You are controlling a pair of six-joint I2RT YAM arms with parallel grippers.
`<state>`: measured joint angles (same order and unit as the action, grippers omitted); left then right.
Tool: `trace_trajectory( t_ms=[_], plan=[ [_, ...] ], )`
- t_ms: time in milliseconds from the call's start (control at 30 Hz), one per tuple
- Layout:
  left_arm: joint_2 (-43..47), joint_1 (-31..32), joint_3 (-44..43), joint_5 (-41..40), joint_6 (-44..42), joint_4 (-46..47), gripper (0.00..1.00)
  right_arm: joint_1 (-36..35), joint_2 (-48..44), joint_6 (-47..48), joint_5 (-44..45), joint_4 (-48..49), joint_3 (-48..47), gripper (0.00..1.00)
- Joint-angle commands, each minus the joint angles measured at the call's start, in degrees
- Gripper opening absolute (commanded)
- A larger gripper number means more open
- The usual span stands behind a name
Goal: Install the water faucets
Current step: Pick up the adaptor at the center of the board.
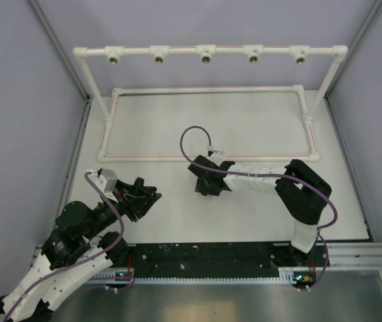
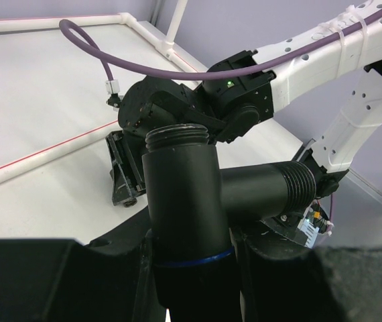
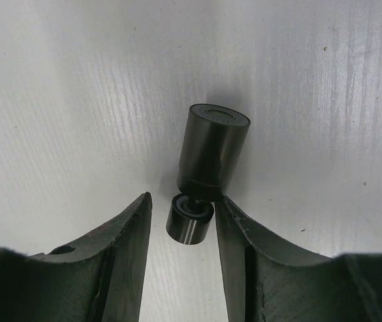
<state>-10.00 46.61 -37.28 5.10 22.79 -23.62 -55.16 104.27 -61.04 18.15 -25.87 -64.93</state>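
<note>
- The table (image 1: 258,127) is a flat white sheet with faint streaks running across its surface, closed in by pale walls on three sides.
- A white pipe frame (image 1: 208,88) stands on its far half. The frame's rectangular base lies flat on the sheet, with a thin red line along the rails.
- A short black faucet cylinder (image 3: 212,151) rests on bare white surface nearer the front, with a smaller black ring-shaped piece (image 3: 189,219) just at its near end.

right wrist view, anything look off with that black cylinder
Nothing looks damaged or spilled. The stubby black cylinder sits loose on the table, its narrow end between the right gripper's open jaws; whether it leans or lies flat is unclear.
</note>
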Motion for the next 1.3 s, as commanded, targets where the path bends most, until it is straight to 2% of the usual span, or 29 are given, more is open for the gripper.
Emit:
trace_trajectory(
  t_ms=[0, 133, 200, 233, 300, 400, 567, 767, 933, 1100, 1267],
  plan=[
    [-0.02, -0.03, -0.78, 0.52, -0.02, 3.93, 0.00, 0.84, 3.13, -1.37, -1.45, -4.45, -0.11, 0.41],
    [0.07, 0.06, -0.78, 0.61, -0.20, 3.84, 0.00, 1.10, 3.66, -1.10, -1.01, -5.94, -0.82, 0.29],
    [0.07, -0.03, -0.78, 0.78, -0.11, 3.84, 0.00, 1.10, 3.49, -0.58, -0.31, -6.91, -0.90, 0.17],
    [0.15, -0.03, -0.61, 1.05, -0.11, 4.02, 0.00, 1.19, 3.22, -0.14, -0.31, -7.09, -0.73, 0.08],
    [0.15, -0.03, -0.34, 1.40, 0.15, 4.45, 0.00, 1.37, 2.17, 0.22, -0.13, -7.27, 0.32, 0.00],
    [-0.02, -0.03, 0.10, 1.93, 0.68, 4.98, 0.00, 1.54, -2.04, -0.31, -1.62, -3.86, 4.18, 0.00],
    [-0.37, 0.06, -0.43, 1.49, 0.59, 4.19, 0.00, 1.89, -14.59, -3.03, -4.87, 4.23, 11.47, 0.00],
    [-1.78, 0.06, -1.48, 0.78, 0.94, 5.51, 0.00, 3.21, -31.90, -12.16, -14.36, 14.17, 17.28, 0.00],
    [-2.66, -0.03, -2.54, 0.96, 1.38, 7.18, 0.00, 3.30, -42.72, -20.42, -17.18, 20.05, 20.27, 0.00],
    [-2.74, -0.03, -2.98, 2.01, 1.74, 9.38, 0.00, 3.30, -50.73, -25.62, -16.75, 23.49, 22.73, 0.00],
    [-3.97, -0.03, -4.12, 4.30, 0.77, 9.73, 0.00, 3.30, -54.87, -29.57, -17.80, 29.28, 24.93, 0.00]
  ],
)
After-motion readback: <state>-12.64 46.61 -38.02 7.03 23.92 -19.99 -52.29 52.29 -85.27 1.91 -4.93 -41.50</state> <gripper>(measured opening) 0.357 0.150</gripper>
